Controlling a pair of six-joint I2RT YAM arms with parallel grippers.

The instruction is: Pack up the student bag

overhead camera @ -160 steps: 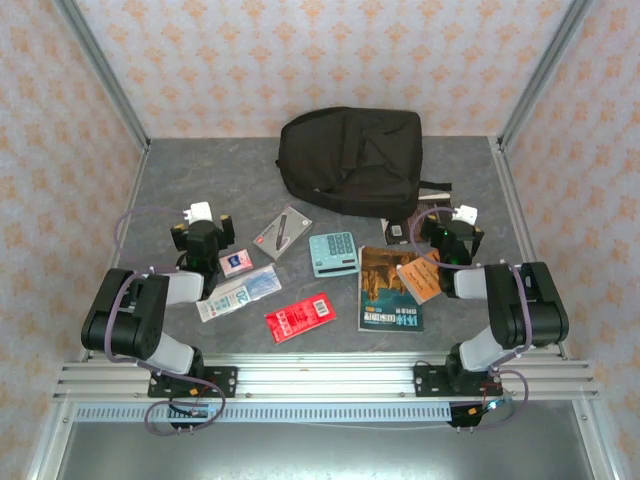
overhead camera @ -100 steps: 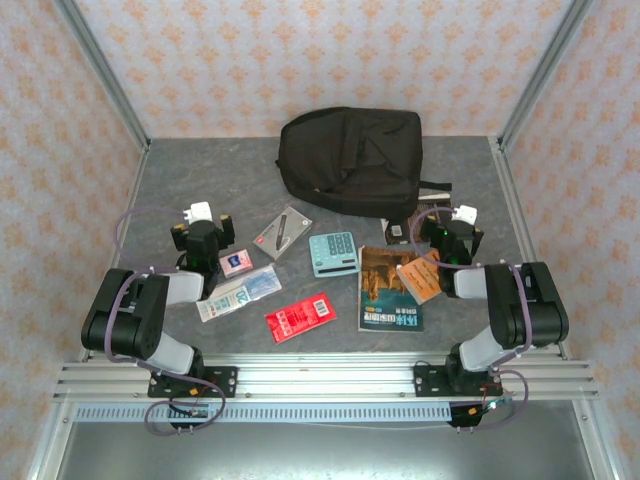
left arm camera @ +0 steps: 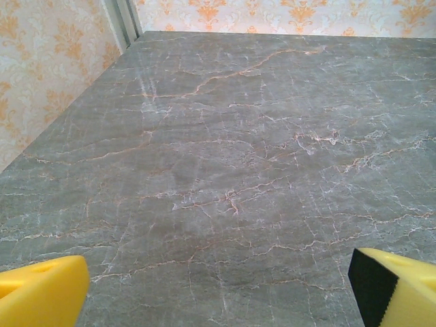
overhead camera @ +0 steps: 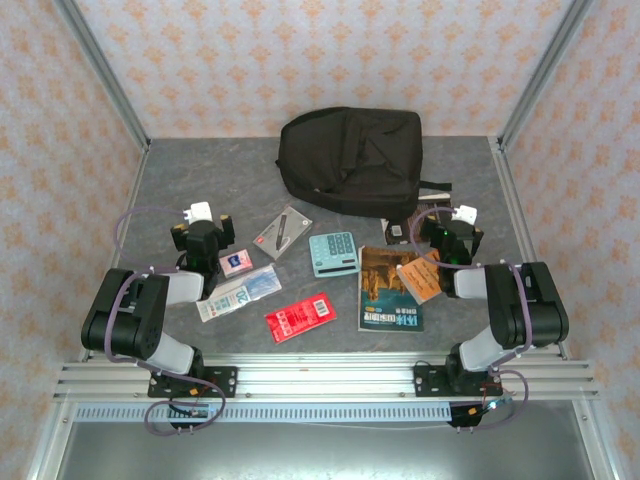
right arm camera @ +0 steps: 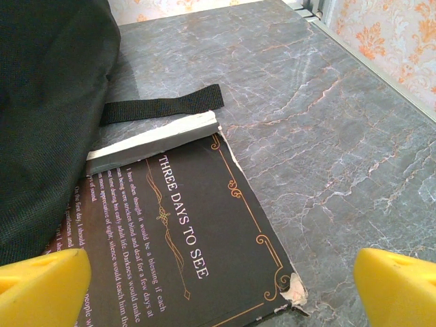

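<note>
— Where's the student bag [overhead camera: 350, 160]?
— Lying at twelve o'clock on the table [overhead camera: 180, 180].
— And your jaws?
— My left gripper [left arm camera: 218, 293] is spread wide over bare tabletop. My right gripper [right arm camera: 221, 286] is spread too, above a black book [right arm camera: 184, 245].

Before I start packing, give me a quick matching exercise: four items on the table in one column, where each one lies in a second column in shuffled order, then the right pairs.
Things:
1. student bag
2. calculator
3. red packet
4. book titled Three Days to See

Places:
A. nearest the front edge of the table
B. beside the bag's loose strap
C. at the far end of the table
D. mid-table, roughly halfway between the two arms

Pairs: 1-C, 2-D, 3-A, 4-B
</note>
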